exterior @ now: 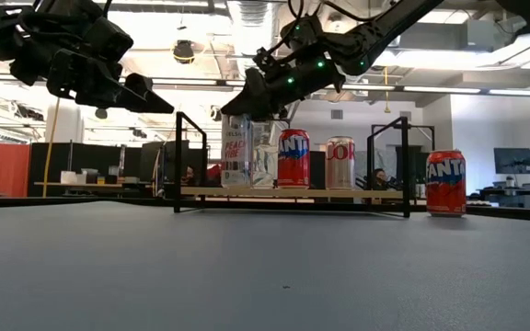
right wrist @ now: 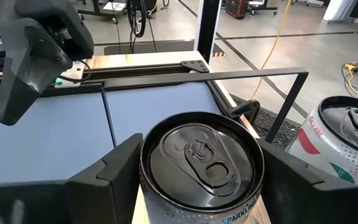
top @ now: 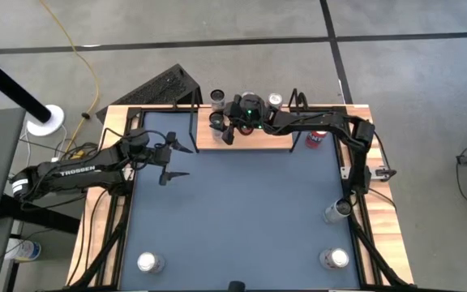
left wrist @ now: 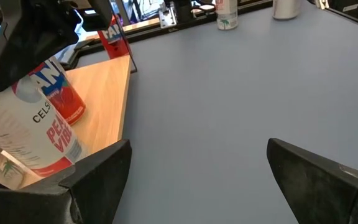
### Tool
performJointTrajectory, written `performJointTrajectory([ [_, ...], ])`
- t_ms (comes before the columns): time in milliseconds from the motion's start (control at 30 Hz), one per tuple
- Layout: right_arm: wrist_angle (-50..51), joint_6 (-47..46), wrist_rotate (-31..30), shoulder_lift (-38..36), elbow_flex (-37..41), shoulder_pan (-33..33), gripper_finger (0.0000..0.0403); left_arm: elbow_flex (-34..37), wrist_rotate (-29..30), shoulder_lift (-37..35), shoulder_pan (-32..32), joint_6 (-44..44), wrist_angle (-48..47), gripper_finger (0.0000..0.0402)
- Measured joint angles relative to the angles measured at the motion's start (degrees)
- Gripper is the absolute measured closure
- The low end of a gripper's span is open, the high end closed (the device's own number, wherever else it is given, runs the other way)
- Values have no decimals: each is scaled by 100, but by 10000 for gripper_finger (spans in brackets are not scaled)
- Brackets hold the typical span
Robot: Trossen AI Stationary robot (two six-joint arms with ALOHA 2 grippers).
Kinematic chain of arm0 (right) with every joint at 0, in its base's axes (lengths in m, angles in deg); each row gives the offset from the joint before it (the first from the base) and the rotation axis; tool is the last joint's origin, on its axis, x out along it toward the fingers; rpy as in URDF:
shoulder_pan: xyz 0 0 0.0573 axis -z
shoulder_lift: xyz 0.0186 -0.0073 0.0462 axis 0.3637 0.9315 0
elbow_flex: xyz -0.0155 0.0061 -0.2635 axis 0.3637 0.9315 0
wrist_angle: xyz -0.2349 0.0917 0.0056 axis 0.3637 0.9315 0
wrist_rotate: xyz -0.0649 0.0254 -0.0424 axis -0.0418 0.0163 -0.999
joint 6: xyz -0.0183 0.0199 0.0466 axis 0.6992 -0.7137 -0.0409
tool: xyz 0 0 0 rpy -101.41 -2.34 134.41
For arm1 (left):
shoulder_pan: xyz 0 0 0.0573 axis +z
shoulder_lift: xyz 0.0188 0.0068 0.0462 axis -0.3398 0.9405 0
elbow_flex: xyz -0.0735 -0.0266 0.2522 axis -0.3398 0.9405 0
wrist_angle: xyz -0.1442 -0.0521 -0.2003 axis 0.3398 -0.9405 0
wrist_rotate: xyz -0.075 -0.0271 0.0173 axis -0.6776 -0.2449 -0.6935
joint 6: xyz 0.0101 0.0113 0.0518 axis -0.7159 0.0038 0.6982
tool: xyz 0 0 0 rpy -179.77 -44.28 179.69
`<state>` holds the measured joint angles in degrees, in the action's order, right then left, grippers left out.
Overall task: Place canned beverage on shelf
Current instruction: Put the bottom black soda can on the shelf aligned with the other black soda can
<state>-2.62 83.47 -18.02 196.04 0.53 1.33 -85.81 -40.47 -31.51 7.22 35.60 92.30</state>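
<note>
The shelf, a light-wood board on a black wire frame, stands at the table's far edge. On it stand a white can, a silver sparkling-water can, a red Fanta can and a silver-and-red can. My right gripper reaches in from the table's right, nearly level, open. Its fingers stand close on either side of the silver can's top. The can rests upright on the board. My left gripper hovers open left of the shelf. My right gripper's fingers flank the upper wall of the silver can just below its rim, coming level from the table's right. Whether they touch the can I cannot tell. The can stands upright on the shelf board.
A red Fanta can stands on the blue tabletop right of the shelf. More cans stand at the table's right edge and near corners. The wide middle of the tabletop holds nothing.
</note>
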Motion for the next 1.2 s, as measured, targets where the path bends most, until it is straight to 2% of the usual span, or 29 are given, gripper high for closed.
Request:
performJointTrajectory([
  [400,74,15,-4,-2,0,0,127,0,0,0,0,-3,-20,38],
  [833,89,230,-6,-45,0,0,53,0,0,0,0,-3,-22,38],
  [1200,165,370,-8,-644,0,-132,54,0,0,0,0,-1,-24,38],
])
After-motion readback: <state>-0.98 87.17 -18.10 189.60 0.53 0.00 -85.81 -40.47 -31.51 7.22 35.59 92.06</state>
